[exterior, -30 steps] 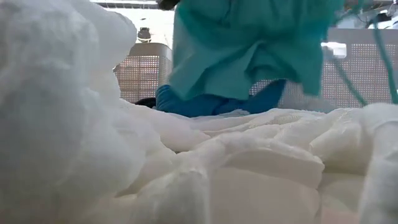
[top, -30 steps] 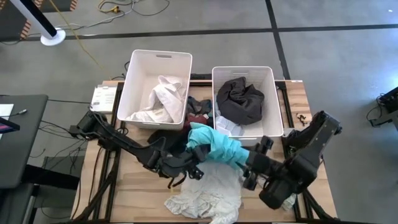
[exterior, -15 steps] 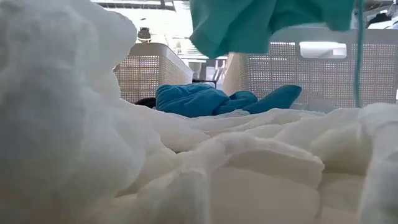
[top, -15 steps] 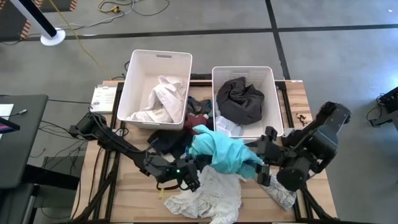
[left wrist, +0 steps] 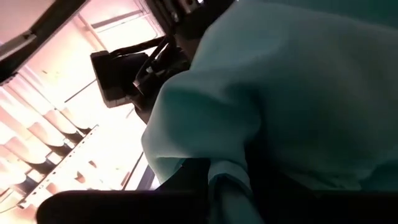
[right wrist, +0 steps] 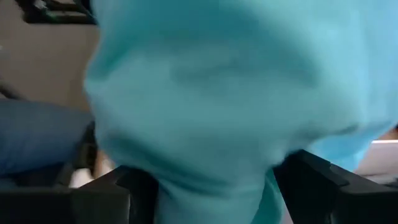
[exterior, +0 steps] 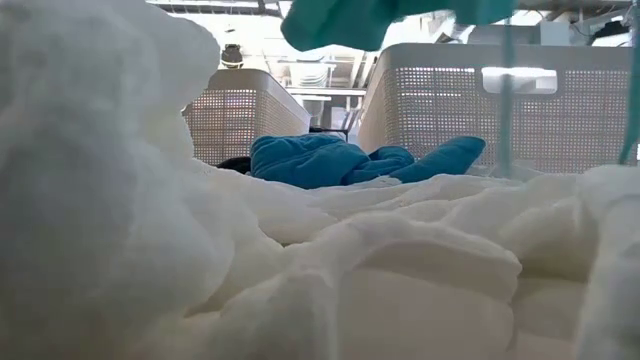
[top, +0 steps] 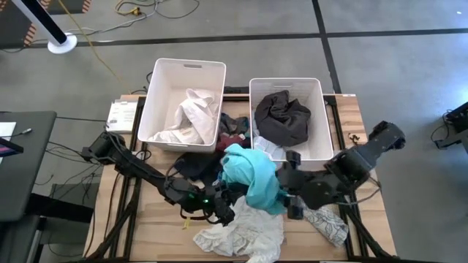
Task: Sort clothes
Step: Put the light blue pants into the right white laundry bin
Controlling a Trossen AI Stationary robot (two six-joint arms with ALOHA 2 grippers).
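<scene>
A teal garment [top: 250,177] is held up above the middle of the table; in the low view only its lower edge [exterior: 350,20] shows at the top. My left gripper [top: 223,210] is under its left side and shut on it. My right gripper [top: 288,194] is at its right side and part open around it. A white garment [top: 241,232] lies crumpled on the table below. A blue garment [exterior: 320,160] lies in front of the bins. The left bin [top: 170,69] holds white clothes, the right bin [top: 316,91] a black one. My left gripper holds a fold of the teal garment [left wrist: 227,180] between its two fingers, coming at it from below and pointing up. The cloth spreads above the fingers, clear of the table. My right gripper has a thick bunch of the teal garment [right wrist: 211,180] between its two fingers [right wrist: 317,183], coming from the table's right side. The cloth fills the wrist view; which edge or how many layers I cannot tell. The garment is lifted clear.
Dark garments [top: 232,133] lie between the two bins and another [top: 194,166] lies beside my left arm. A white patterned piece [top: 327,225] lies under my right arm. A white box [top: 123,115] sits at the table's left far corner.
The teal garment has been lifted: its lower part hung down to the pile a second ago and now hangs clear near the top of the low view, bunched together. My right gripper went toward the table's right edge, then back toward the left. My left gripper shifted slightly toward the near edge.
</scene>
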